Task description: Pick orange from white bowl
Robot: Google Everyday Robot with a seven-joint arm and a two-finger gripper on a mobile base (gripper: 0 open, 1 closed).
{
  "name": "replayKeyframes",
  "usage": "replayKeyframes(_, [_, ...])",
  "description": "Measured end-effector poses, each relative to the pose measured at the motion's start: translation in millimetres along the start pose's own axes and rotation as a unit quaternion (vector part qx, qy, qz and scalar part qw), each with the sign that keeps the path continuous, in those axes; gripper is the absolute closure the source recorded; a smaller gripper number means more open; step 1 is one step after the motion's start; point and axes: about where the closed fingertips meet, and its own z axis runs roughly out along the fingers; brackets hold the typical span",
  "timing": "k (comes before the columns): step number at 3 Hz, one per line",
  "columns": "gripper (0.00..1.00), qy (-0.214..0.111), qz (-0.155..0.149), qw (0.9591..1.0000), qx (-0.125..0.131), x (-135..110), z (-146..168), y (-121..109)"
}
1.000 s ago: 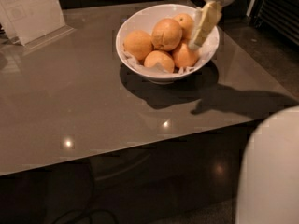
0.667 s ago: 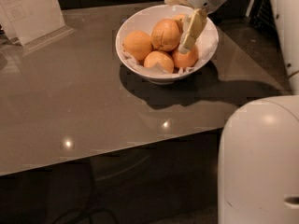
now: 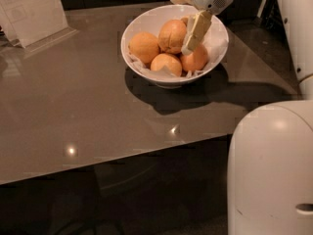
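Observation:
The white bowl (image 3: 142,26) stands on the brown table, lined with crumpled white paper and holding several oranges. The orange (image 3: 171,35), the largest and palest, lies at the back middle of the bowl. Smaller, brighter oranges lie at the left (image 3: 144,47), front (image 3: 166,63) and right (image 3: 195,60). My gripper (image 3: 183,26) reaches in from the upper right, over the bowl. It is open. One tan finger (image 3: 195,32) hangs down just right of the orange, and the other is above the bowl's back rim. The gripper holds nothing.
A white sign stand (image 3: 32,11) sits at the table's back left. My own white body (image 3: 271,170) fills the lower right, past the table's front edge (image 3: 122,153). A white arm segment (image 3: 293,28) runs down the right side.
The gripper has moved left and down into the bowl, so its finger now lies next to the large orange. My white body takes up more of the lower right.

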Motion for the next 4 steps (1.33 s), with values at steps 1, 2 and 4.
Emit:
replayKeyframes(1, [0.0, -0.018, 0.008, 0.9996, -0.019, 5, 20, 0])
replayKeyframes(2, [0.0, -0.033, 0.021, 0.9982, -0.045, 13, 43, 3])
replayKeyframes(4, [0.42, -0.039, 0.033, 0.9969, -0.06, 15, 52, 3])
